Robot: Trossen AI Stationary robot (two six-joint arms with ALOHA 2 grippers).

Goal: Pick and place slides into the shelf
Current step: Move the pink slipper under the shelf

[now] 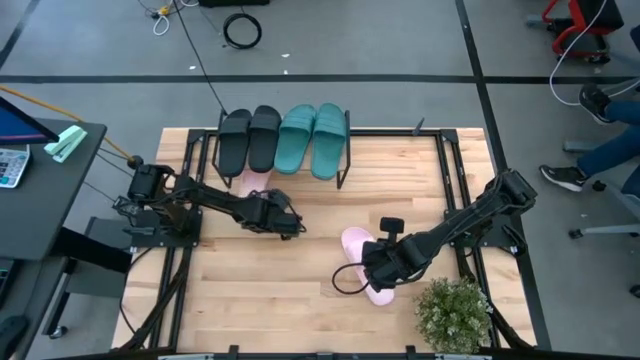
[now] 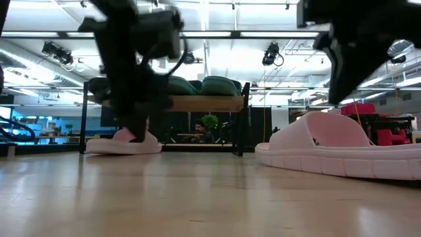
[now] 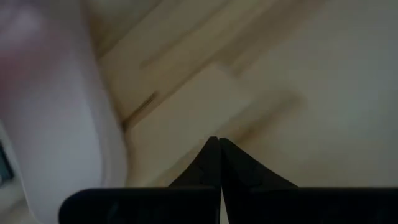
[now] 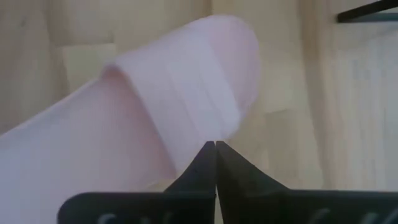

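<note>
Two black slides (image 1: pixel 250 138) and two teal slides (image 1: pixel 312 138) lie on the shelf (image 2: pixel 204 103) at the table's far side. One pink slide (image 1: pixel 250 181) rests with its sole on the table under the shelf. My left gripper (image 1: pixel 297 228) is shut, just right of and nearer than that slide, over bare wood (image 3: pixel 217 142). A second pink slide (image 1: pixel 357 245) lies sole down toward the near right. My right gripper (image 1: pixel 372 272) is shut and points down over its strap (image 4: pixel 180 93). My right gripper's shut fingertips (image 4: pixel 211 155) stand at the near edge of the pink slide's strap, coming from above and slanting down. I cannot tell whether they touch it. The slide lies flat on the table (image 2: pixel 329 146).
A potted plant (image 1: pixel 452 312) stands at the near right corner, close to the right arm. A black cable loop (image 1: pixel 345 280) hangs from my right gripper beside the second pink slide. Black arm frames run along both side edges. A person's legs (image 1: pixel 600 150) show beyond the right edge.
</note>
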